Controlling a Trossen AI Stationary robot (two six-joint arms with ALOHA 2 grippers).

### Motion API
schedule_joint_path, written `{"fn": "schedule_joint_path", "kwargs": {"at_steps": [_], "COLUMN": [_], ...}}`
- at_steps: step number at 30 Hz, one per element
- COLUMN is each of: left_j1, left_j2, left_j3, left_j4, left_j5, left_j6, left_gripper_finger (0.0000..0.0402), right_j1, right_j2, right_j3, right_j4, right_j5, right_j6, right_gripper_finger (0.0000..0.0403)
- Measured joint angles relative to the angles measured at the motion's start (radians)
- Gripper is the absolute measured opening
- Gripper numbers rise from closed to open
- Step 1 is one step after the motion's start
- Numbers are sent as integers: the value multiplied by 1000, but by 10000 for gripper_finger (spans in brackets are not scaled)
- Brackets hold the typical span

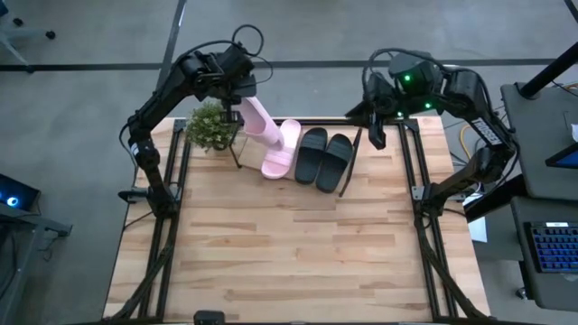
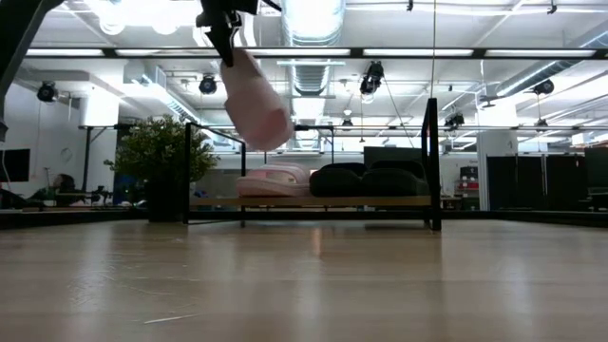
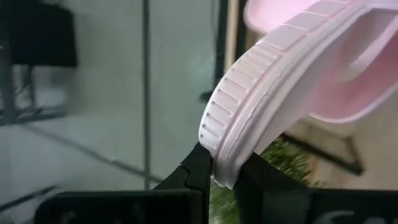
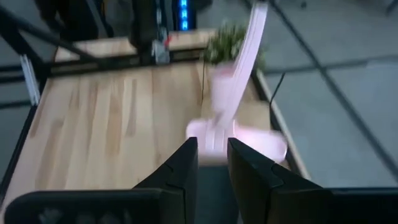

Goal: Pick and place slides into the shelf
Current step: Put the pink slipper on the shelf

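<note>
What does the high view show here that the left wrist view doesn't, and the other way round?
Only the high view shows the shelf holding one pink slide and the black pair, the plant at its left end, and the right gripper moving near the shelf's right end.

Only the left wrist view shows the left gripper's fingers clamping the ribbed sole edge.

Both show the left gripper holding the lifted pink slide.

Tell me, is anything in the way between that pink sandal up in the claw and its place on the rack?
Nothing visible blocks it. The left claw holds the pink slide above the shelf, left of the other pink slide and the black pair. The plant stands close beside that end.
</note>
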Motion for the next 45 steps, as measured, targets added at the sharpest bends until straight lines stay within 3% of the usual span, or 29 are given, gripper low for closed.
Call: {"fn": "schedule_joint_path", "kwargs": {"at_steps": [4,8,13,22,24,28,37,45], "left_j1": [-4,-2,-4,-2,-3,-3,-7,-42], "left_j2": [0,-8,-16,-33,-37,-44,-42,-34], "left_j3": [4,4,5,2,2,3,0,0], "left_j4": [0,0,-1,-1,-1,0,1,41], "left_j5": [85,107,270,299,334,387,387,375], "left_j6": [-6,-6,-19,-36,-37,-81,-165,-186], "left_gripper_finger": [21,20,20,19,19,19,19,19], "right_j1": [0,0,0,18,23,22,29,30], "right_j2": [-5,-7,2,8,8,6,9,9], "right_j3": [0,0,-16,-71,-81,-139,-408,-492], "right_j4": [97,157,186,180,168,169,501,717], "right_j5": [-2,-47,-152,-286,-269,-107,-76,-38], "right_j6": [-12,-16,-36,-47,-29,63,245,253], "right_gripper_finger": [79,79,87,189,212,233,226,225]}}
